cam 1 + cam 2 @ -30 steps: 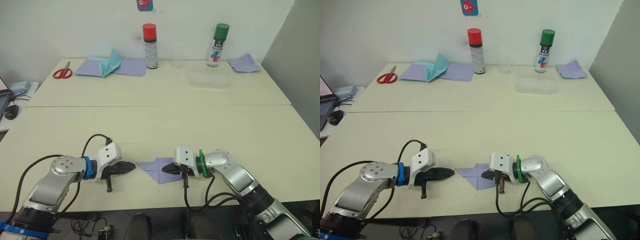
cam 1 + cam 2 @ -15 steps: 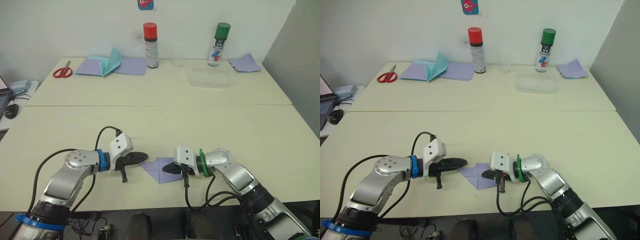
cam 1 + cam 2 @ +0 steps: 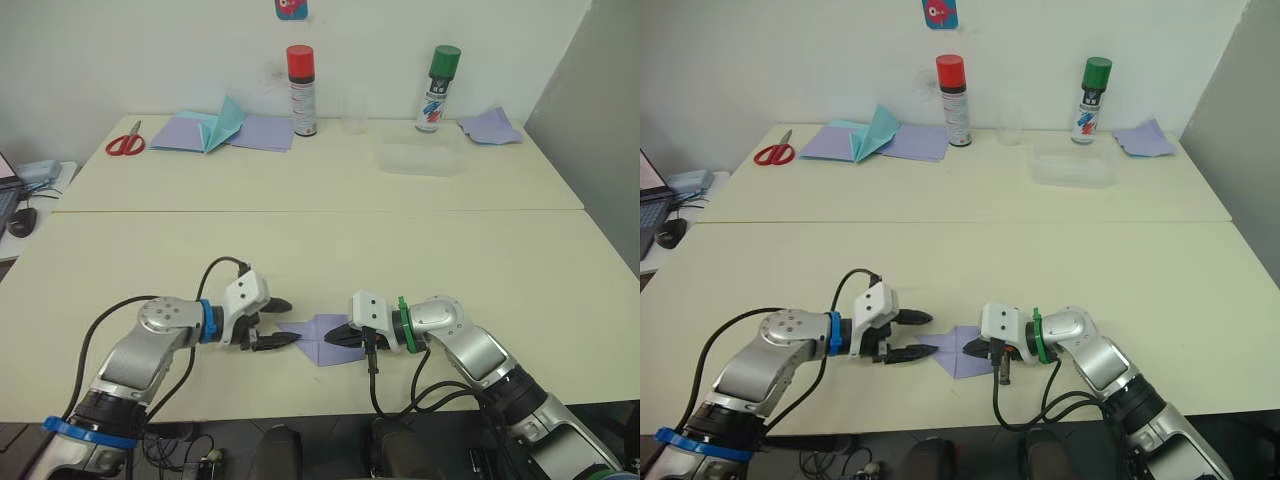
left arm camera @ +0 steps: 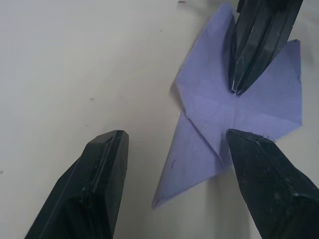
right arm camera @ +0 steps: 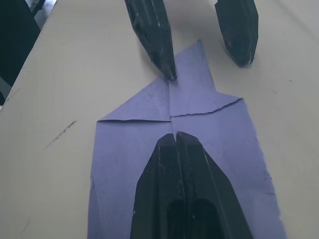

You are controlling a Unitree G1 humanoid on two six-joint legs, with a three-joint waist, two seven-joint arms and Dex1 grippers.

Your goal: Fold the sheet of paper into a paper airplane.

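On the near table edge, the sheet of paper lies partly folded. Right gripper presses it with fingers clenched together; left gripper spread wide at its left tip.

Left tool spread wide, right tool pressed shut — tips facing, near

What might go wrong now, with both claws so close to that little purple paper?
The shut right claw presses on the partly folded lavender sheet of paper, while the open left claw straddles its pointed tip. If the left claw closes badly, it may crumple the tip or drag the thin sheet out from under the right claw, spoiling the creases.
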